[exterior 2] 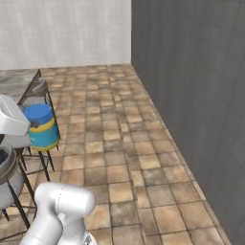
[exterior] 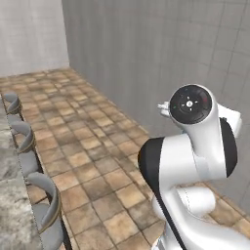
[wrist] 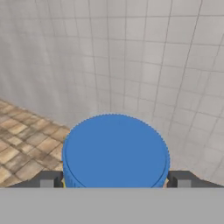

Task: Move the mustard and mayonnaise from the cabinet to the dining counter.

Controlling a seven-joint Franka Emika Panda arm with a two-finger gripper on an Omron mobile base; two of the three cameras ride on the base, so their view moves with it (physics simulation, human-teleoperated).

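Holding the mayonnaise (wrist: 114,151) in the hand (wrist: 114,181), wide around the fat jar. Low in the frame, kept upright for carrying to the dining counter.

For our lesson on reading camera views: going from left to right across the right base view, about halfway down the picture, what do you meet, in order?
Robot arm's white link → mayonnaise jar, blue lid up, held against that link above the stools → brown tiled floor → grey tiled wall.
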